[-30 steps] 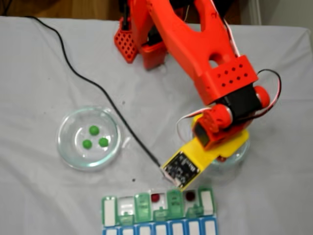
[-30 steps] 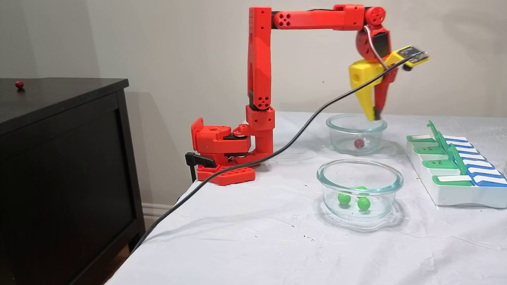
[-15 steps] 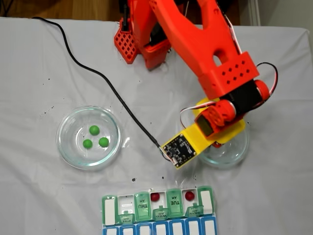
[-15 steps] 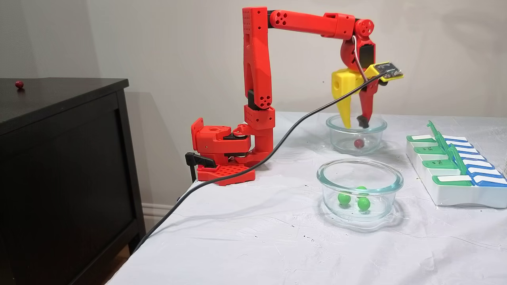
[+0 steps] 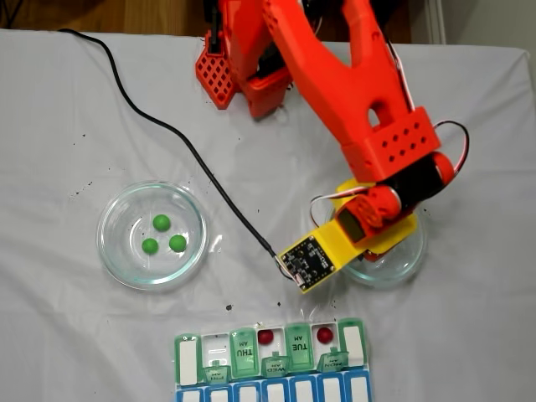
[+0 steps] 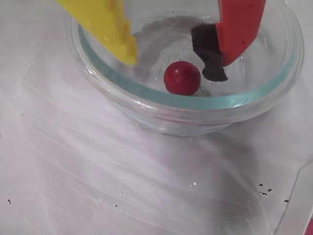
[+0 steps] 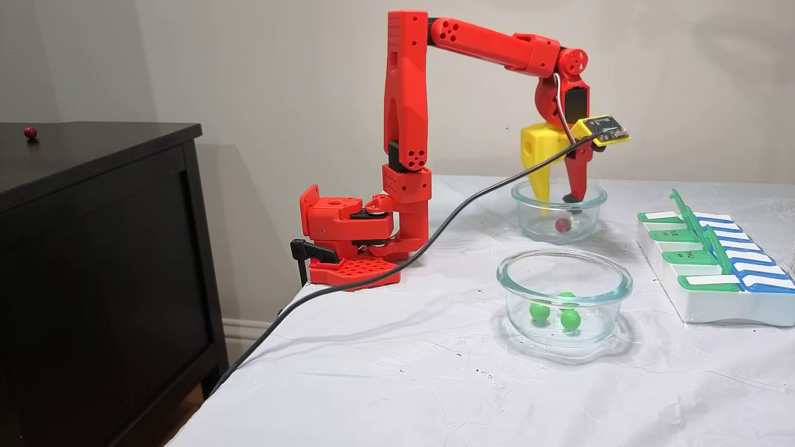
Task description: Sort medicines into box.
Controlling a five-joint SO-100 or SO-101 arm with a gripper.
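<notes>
The gripper [image 6: 171, 58] hangs inside a glass dish [image 6: 122, 88], fingers spread either side of one dark red ball [image 6: 182, 77], gripping nothing; two red balls [image 5: 266, 337] sit in the pill box [image 5: 243, 356] at the table's near edge

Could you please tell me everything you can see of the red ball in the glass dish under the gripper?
The red ball is small, round, glossy and dark red. It rests alone on the floor of a clear glass dish, near its middle. The open gripper reaches into the dish, with a yellow finger on one side and a red one on the other; neither touches the ball.
</notes>
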